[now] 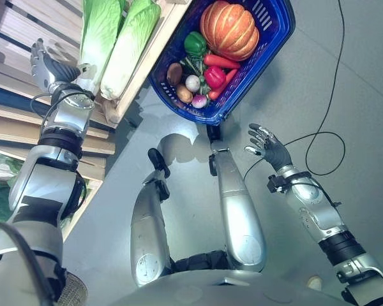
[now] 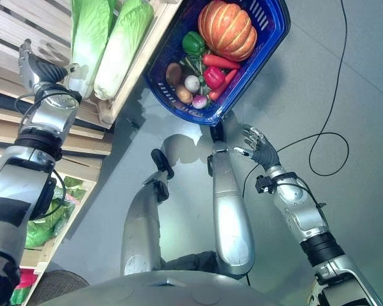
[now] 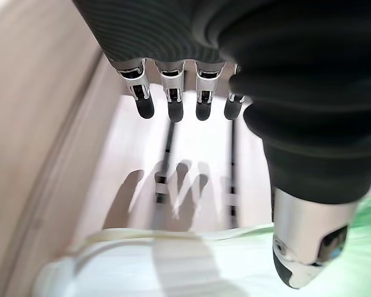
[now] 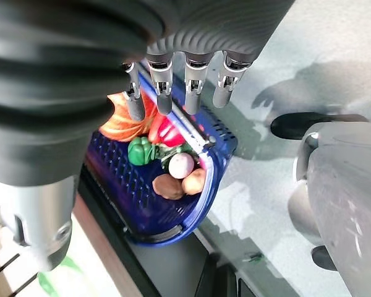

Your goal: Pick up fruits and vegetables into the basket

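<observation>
Left eye view: a blue plastic mesh basket [image 1: 268, 35] on the grey floor [image 1: 345, 89], already loaded with produce, beside a slatted wooden crate [image 1: 147, 60] holding two pale green napa cabbages [image 1: 131, 48].

The basket carries a ribbed orange pumpkin [image 1: 229, 30], a green bell pepper [image 1: 195, 43], a red pepper [image 1: 214, 76], orange carrots [image 1: 221, 62], a white-and-purple turnip [image 1: 192, 83] and brown potatoes [image 1: 174, 73]. The left hand [image 1: 48, 67] hangs over the crate just beside the cabbages' white stalk ends, fingers straight and spread, holding nothing; the crate's wooden rail stands between it and the basket. The right hand [image 1: 268, 145] hovers above bare floor near the basket's lower rim, fingers relaxed and apart, empty.
</observation>
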`<state>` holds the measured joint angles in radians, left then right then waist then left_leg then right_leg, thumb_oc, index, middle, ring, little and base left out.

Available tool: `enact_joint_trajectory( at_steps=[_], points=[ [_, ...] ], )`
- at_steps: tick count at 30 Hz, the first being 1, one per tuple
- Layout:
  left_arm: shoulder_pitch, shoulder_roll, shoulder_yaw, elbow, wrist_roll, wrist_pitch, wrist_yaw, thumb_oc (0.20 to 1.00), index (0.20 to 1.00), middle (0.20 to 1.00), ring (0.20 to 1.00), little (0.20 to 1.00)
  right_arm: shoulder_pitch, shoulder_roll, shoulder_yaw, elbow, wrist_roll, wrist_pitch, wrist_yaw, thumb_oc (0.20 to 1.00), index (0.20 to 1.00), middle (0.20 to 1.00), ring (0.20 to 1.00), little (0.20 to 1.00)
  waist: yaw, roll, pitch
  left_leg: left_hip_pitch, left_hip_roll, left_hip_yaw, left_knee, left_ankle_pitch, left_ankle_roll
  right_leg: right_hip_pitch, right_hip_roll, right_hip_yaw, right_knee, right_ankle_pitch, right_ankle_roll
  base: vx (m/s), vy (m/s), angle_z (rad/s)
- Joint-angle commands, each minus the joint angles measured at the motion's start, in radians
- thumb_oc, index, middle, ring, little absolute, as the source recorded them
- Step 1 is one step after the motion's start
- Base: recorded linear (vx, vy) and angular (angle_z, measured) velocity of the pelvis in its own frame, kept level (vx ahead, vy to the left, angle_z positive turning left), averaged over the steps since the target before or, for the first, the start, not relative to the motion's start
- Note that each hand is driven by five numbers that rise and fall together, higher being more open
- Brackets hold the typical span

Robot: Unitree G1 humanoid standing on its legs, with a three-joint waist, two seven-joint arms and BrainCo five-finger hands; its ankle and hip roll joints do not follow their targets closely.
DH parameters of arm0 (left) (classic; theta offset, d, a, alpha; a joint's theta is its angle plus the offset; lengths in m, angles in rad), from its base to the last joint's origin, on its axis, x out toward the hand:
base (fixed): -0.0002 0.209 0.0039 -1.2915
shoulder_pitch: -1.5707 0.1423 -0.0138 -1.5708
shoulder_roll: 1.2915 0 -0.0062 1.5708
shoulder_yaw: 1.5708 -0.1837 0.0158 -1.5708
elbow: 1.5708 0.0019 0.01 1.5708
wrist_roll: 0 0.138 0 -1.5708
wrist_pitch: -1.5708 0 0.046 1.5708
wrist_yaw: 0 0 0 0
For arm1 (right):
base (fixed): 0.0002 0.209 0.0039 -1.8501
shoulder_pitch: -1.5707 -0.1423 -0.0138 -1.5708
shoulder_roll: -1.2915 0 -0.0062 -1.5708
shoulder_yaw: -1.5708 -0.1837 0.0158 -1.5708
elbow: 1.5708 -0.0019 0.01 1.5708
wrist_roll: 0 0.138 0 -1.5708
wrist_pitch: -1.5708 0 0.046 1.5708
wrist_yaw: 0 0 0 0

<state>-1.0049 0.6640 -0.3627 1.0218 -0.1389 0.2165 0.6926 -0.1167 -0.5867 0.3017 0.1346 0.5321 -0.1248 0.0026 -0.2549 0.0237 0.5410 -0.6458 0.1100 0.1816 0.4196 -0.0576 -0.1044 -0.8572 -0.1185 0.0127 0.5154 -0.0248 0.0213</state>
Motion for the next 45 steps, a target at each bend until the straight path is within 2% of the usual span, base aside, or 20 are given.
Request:
enact_joint_trajectory(
  at_steps=[1, 7, 14, 24, 31, 39, 42, 45],
  points=[
    [0.007, 0.089, 0.002, 0.049, -0.030, 0.018, 0.026, 1.000, 1.000, 1.000, 1.000, 1.000, 0.018, -0.016, 0.016, -0.052, 0.032, -0.016, -0.011, 1.000, 1.000, 1.000, 1.000, 1.000, -0.019, -0.008, -0.021, -0.107, -0.015, 0.013, 0.036, -0.004, 0.035, -0.022, 0.048, -0.023, 0.080, -0.124, 0.031, 0.01, 0.025, -0.05],
    [0.030, 0.080, 0.008, 0.084, -0.068, 0.021, 0.006, 1.000, 1.000, 1.000, 1.000, 1.000, 0.003, -0.012, 0.018, -0.055, 0.037, 0.002, -0.015, 1.000, 1.000, 1.000, 1.000, 1.000, -0.016, -0.010, -0.021, -0.137, -0.016, 0.012, 0.047, -0.009, 0.034, -0.051, 0.048, -0.021, 0.077, -0.114, 0.034, 0.01, 0.020, -0.04],
    [0.067, 0.057, 0.028, 0.120, -0.157, -0.044, -0.034, 1.000, 1.000, 1.000, 1.000, 1.000, -0.029, -0.008, 0.027, -0.045, 0.046, 0.031, -0.024, 1.000, 1.000, 1.000, 1.000, 1.000, -0.011, -0.015, -0.021, -0.183, -0.013, 0.005, 0.072, -0.017, 0.034, -0.091, 0.054, -0.016, 0.089, -0.112, 0.032, 0.00, 0.000, 0.00],
    [0.084, 0.022, 0.022, 0.115, -0.137, -0.068, -0.043, 1.000, 1.000, 1.000, 1.000, 1.000, -0.053, -0.011, 0.026, -0.030, 0.057, 0.043, -0.023, 1.000, 1.000, 1.000, 1.000, 1.000, -0.013, -0.020, -0.021, -0.198, -0.009, 0.002, 0.082, -0.022, 0.030, -0.110, 0.056, -0.016, 0.094, -0.106, 0.029, 0.00, -0.006, -0.02],
    [0.057, 0.018, -0.001, 0.128, -0.114, -0.056, -0.035, 1.000, 1.000, 1.000, 1.000, 1.000, -0.065, -0.020, 0.028, -0.010, 0.068, 0.037, -0.033, 1.000, 1.000, 1.000, 1.000, 1.000, -0.022, -0.020, -0.021, -0.215, -0.005, 0.004, 0.097, -0.027, 0.028, -0.132, 0.059, -0.010, 0.109, -0.108, 0.024, 0.01, 0.019, -0.03],
    [0.000, 0.015, -0.039, 0.171, -0.115, 0.004, -0.028, 1.000, 1.000, 1.000, 1.000, 1.000, -0.084, -0.026, 0.033, 0.013, 0.082, 0.027, -0.031, 1.000, 1.000, 1.000, 1.000, 1.000, -0.035, -0.024, -0.021, -0.249, -0.003, 0.003, 0.129, -0.044, 0.029, -0.167, 0.067, 0.003, 0.122, -0.105, 0.020, 0.00, 0.003, -0.01],
    [-0.013, 0.012, -0.038, 0.196, -0.141, 0.021, -0.003, 1.000, 1.000, 1.000, 1.000, 1.000, -0.092, -0.022, 0.040, 0.020, 0.087, 0.023, -0.038, 1.000, 1.000, 1.000, 1.000, 1.000, -0.036, -0.027, -0.021, -0.251, -0.003, 0.003, 0.128, -0.045, 0.028, -0.170, 0.066, 0.004, 0.117, -0.103, 0.019, 0.00, 0.000, 0.00],
    [-0.015, 0.013, -0.030, 0.206, -0.182, 0.008, 0.001, 1.000, 1.000, 1.000, 1.000, 1.000, -0.090, -0.022, 0.039, 0.027, 0.092, 0.018, -0.036, 1.000, 1.000, 1.000, 1.000, 1.000, -0.034, -0.027, -0.021, -0.251, -0.005, 0.002, 0.126, -0.044, 0.028, -0.169, 0.061, 0.002, 0.112, -0.100, 0.019, 0.00, 0.000, 0.00]
  ],
)
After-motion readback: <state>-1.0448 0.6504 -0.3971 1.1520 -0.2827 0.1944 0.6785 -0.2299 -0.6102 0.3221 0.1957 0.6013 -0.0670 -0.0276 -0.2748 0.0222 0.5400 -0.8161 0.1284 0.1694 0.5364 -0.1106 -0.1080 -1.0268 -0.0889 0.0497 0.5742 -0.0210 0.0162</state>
